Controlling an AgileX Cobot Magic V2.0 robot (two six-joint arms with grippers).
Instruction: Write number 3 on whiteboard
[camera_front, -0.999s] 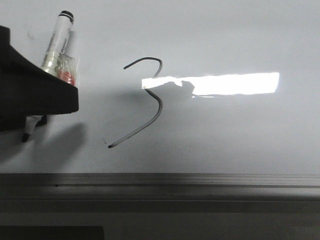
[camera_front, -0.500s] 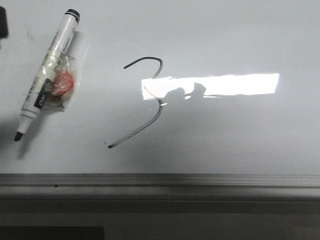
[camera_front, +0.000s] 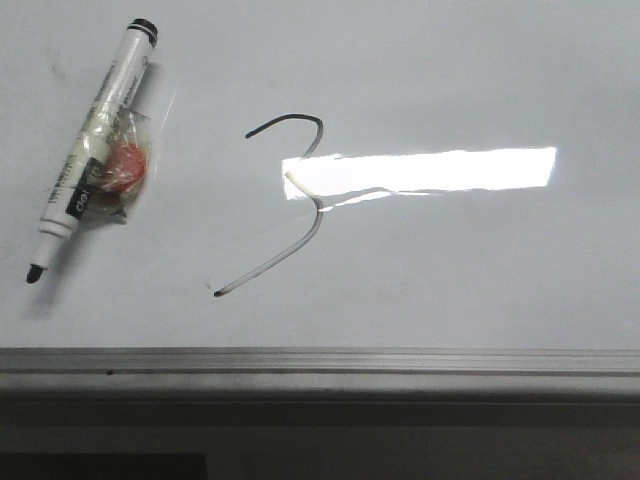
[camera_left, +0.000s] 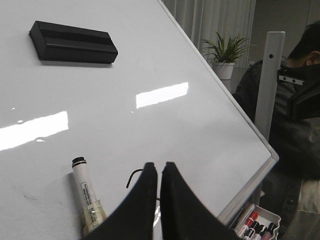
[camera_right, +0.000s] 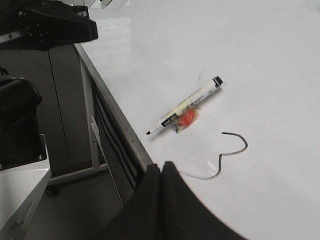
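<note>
The whiteboard (camera_front: 460, 70) fills the front view, with a grey metal rail (camera_front: 320, 360) along its near edge. The number 3 (camera_front: 300, 215) is a thin black-grey line with a long lower tail, crossing a bright light reflection. It also shows in the right wrist view (camera_right: 227, 152); in the left wrist view only its top curl (camera_left: 132, 176) shows beside the fingers. A white marker (camera_front: 92, 195), uncapped and wrapped in tape with a red lump, lies flat on the board left of the 3. My left gripper (camera_left: 160, 166) is shut and empty above the board. My right gripper (camera_right: 163, 166) is shut and empty over the board's edge.
A black eraser (camera_left: 72, 42) sits on the board far from the 3. A tray of markers (camera_left: 256, 222) and a person in dark clothes (camera_left: 295, 125) are beyond the board's corner. The left arm (camera_right: 45, 22) hangs over the board's rail (camera_right: 112, 115).
Earlier my left gripper held the marker at the front view's left edge. It let the marker go onto the board and has moved out of the front view.
</note>
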